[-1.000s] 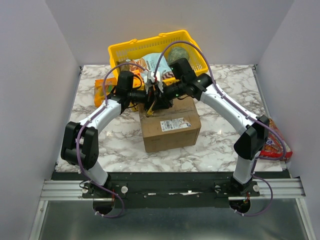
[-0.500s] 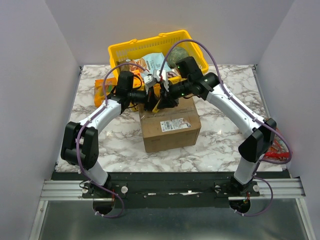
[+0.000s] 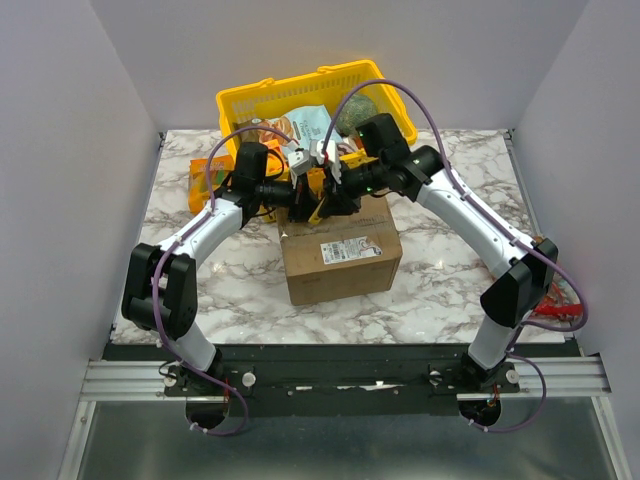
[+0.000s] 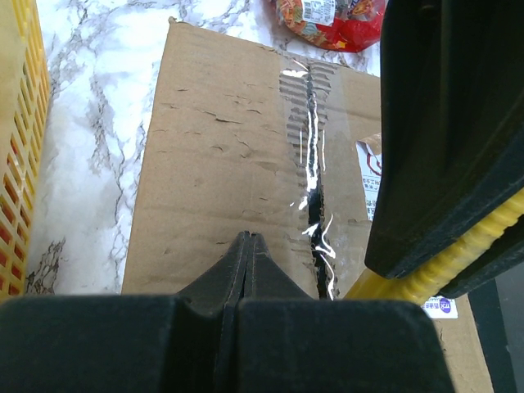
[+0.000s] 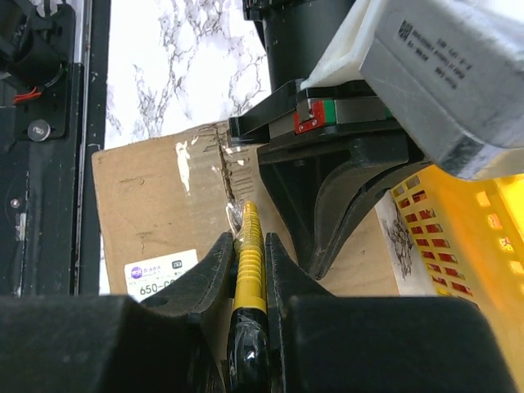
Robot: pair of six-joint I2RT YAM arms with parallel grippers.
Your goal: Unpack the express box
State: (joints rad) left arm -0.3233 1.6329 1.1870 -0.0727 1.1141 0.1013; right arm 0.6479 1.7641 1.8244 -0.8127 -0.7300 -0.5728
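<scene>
The plain brown corrugated cardboard shipping box (image 3: 340, 252) sits on the white marbled tabletop (image 3: 440, 290), right under both claws. Its flaps are shut and a strip of shiny clear tape (image 4: 312, 164) runs along the top seam. The left claw (image 4: 248, 241) has its two black fingers pressed together with nothing between them. Their tips are poised over the cardboard with the seam just off to their right, though I cannot tell if they touch it. The right claw (image 5: 249, 246) is clamped around a yellow ribbed stick-like tool (image 5: 248, 274), whose tip is at the crumpled tape just beside the left claw. The white printed label (image 5: 160, 274) lies on the box top behind the right claw's fingers. A yellow plastic mesh basket (image 3: 300, 100) of packets stands just beyond both claws.
</scene>
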